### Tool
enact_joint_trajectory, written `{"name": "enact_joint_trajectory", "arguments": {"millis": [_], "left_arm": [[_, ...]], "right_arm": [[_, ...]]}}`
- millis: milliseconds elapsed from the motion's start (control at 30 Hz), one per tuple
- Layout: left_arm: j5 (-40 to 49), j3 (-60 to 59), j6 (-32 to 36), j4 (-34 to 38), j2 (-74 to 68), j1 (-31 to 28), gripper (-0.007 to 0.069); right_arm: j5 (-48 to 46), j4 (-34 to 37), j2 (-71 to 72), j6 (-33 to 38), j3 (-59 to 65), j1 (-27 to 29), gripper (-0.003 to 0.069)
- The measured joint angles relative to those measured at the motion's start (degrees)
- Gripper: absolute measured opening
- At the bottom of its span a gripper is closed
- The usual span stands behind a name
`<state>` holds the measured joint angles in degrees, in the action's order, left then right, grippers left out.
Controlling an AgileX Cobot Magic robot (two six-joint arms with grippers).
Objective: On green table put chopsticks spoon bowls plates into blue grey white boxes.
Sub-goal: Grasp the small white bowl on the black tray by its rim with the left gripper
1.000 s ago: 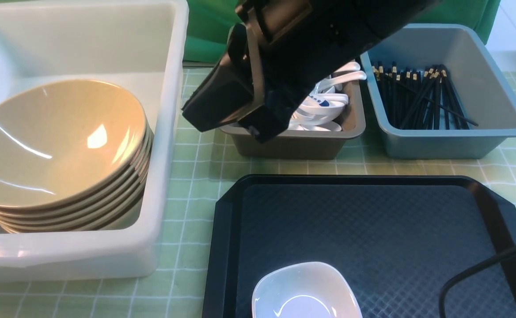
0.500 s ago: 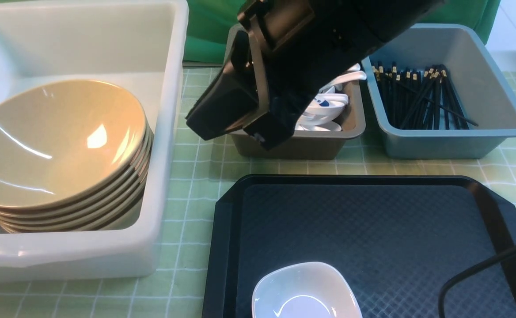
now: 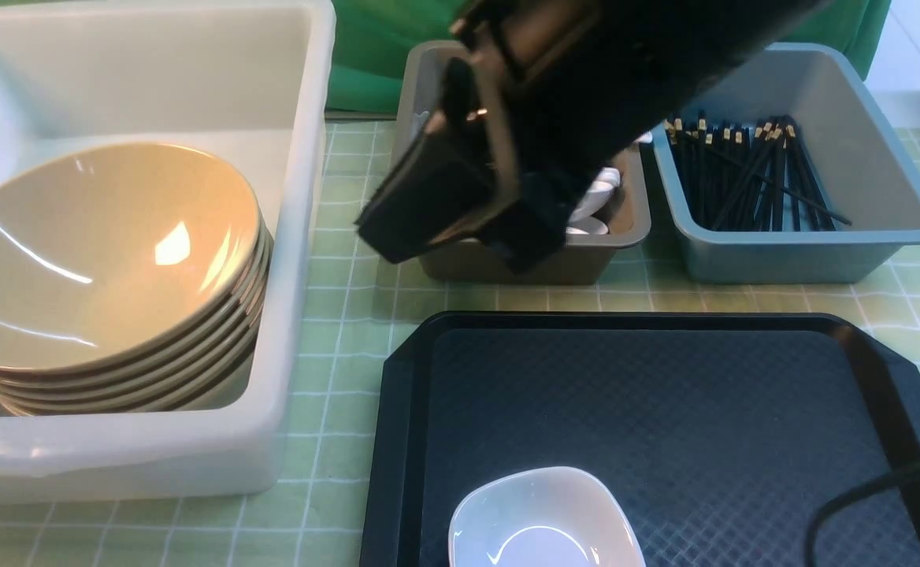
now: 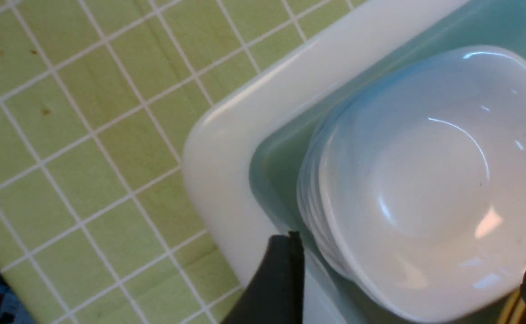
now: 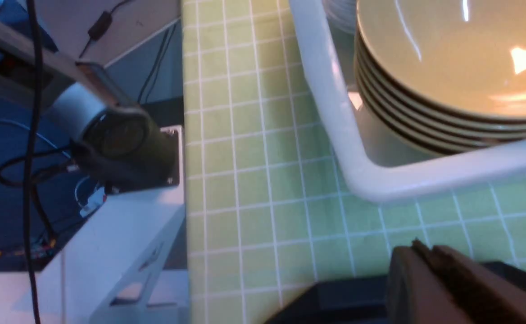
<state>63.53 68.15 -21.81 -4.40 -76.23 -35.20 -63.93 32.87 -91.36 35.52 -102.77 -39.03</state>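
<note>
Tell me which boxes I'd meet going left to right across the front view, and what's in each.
White box with stacked tan bowls → grey box with white spoons → blue box with black chopsticks.

A stack of white plates (image 4: 425, 180) sits in the corner of the white box (image 4: 227, 148), which stands on the green table (image 4: 78, 112). The left gripper (image 4: 416, 238) hangs above the stack, jaws spread wide. Its dark fingers (image 4: 281, 279) stand on either side of the top plate, one over the box rim.
</note>
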Motion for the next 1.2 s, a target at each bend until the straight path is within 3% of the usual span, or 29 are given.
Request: {"name": "enact_joint_trajectory", "arguments": {"millis": [133,200,233,267,300,400,567,600,633,800,933,1200], "left_arm": [[1.9,2.0,3.8,2.1,4.5,4.7,0.0664],[1.4,2.3,8.6,6.3,7.3,10.7,0.0664],[0.8,2.3,12.6,10.3,8.6,17.2,0.0664],[0.8,2.3,12.6,10.9,8.7,17.2,0.0664],[0.2,2.3,18.4,16.3,9.1,25.6,0.0661],[-0.7,2.1,25.8,23.6,8.0,38.8,0.0638],[-2.2,1.5,31.2,28.4,0.2,57.5,0.0556],[-2.3,1.5,31.5,28.4,-0.8,58.1,0.0553],[-2.9,1.4,33.4,28.3,-5.0,62.3,0.0527],[-2.4,2.3,40.7,26.5,-15.8,68.8,0.0464],[-0.9,6.1,52.3,24.7,-26.1,71.2,0.04],[-1.9,9.8,55.7,25.2,-35.8,71.2,0.0316]], "right_arm": [[0.4,-3.9,4.8,-3.2,2.2,1.9,0.0047],[1.7,-7.1,9.7,-4.6,6.9,4.3,0.0047],[2.5,-7.9,13.2,-4.9,10.0,5.6,0.0047],[2.6,-8.1,13.8,-5.0,11.1,6.0,0.0047],[3.6,-8.4,17.8,-5.6,15.4,7.3,0.0047],[6.0,-8.7,24.0,-7.2,24.7,8.9,0.0048],[9.8,-8.7,29.4,-8.6,35.0,9.3,0.0056],[9.8,-8.7,29.4,-8.6,35.2,9.3,0.0056],[9.8,-8.8,29.7,-8.6,36.3,9.3,0.0057],[9.6,-8.7,30.0,-8.6,36.6,9.3,0.006],[9.6,-8.6,30.1,-8.6,36.6,9.3,0.0067],[9.6,-8.6,30.1,-8.6,36.6,9.3,0.0072]]}}
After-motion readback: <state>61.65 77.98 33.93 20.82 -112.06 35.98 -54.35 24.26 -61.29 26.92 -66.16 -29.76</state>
